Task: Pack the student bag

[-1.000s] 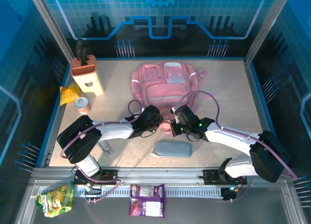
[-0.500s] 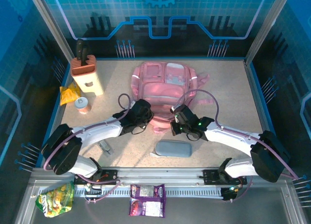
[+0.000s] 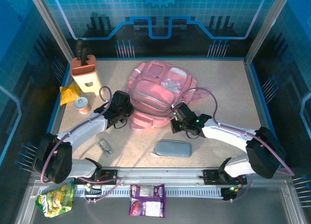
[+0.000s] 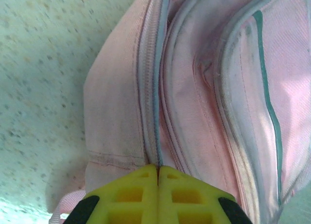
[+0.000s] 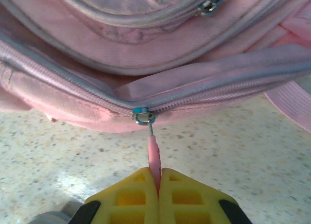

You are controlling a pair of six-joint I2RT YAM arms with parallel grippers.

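Inside a blue-walled cell, a speckled table (image 3: 228, 88) is carrying the pink student bag (image 3: 155, 93), lying between the two sets of jaws. Opening the bag appears to be the step in hand: the right jaws are pinching the pink zip pull (image 5: 153, 153) just ahead of them, likely calling next for a steady draw along the zip. The left jaws are pressing together at the bag's side seam; whether fabric is caught is unclear.

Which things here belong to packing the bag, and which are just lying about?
Job: student bag; its zip pull, pinched by the right gripper; probably grey pencil case.
Lying about: knife block, yellow packet, small jar, green snack pack, purple snack pack.
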